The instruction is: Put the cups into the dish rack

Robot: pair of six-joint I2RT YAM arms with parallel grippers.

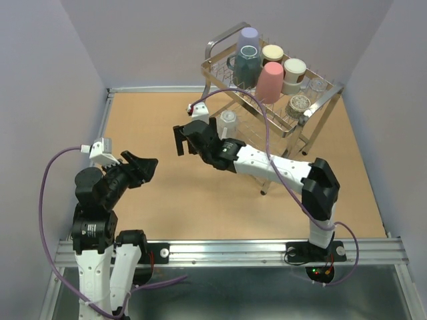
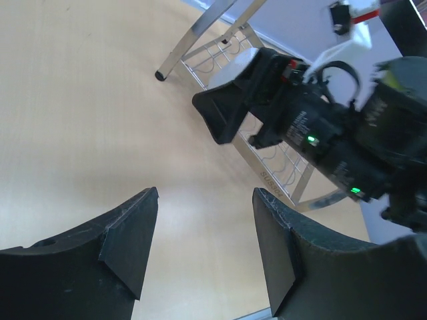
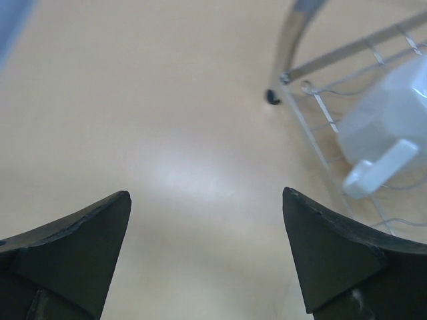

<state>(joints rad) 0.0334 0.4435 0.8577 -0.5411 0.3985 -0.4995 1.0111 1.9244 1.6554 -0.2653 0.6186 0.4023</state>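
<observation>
The chrome wire dish rack (image 1: 320, 107) stands at the far right. Its upper tier holds a lavender cup (image 1: 249, 39) behind a dark teal cup (image 1: 247, 67), a pink cup (image 1: 270, 81), two cream-and-brown cups (image 1: 294, 72) and short metal cups (image 1: 298, 105). A white handled mug (image 1: 229, 121) sits in the lower tier; it also shows in the right wrist view (image 3: 383, 123). My right gripper (image 1: 181, 141) is open and empty, left of the rack over the table (image 3: 205, 193). My left gripper (image 1: 151, 168) is open and empty at the near left (image 2: 205, 193).
The rack's bent leg (image 3: 289, 47) touches the wooden table (image 1: 147, 120) near my right gripper. The right arm (image 2: 320, 133) crosses in front of the rack's lower tier in the left wrist view. Grey walls close in the table on three sides.
</observation>
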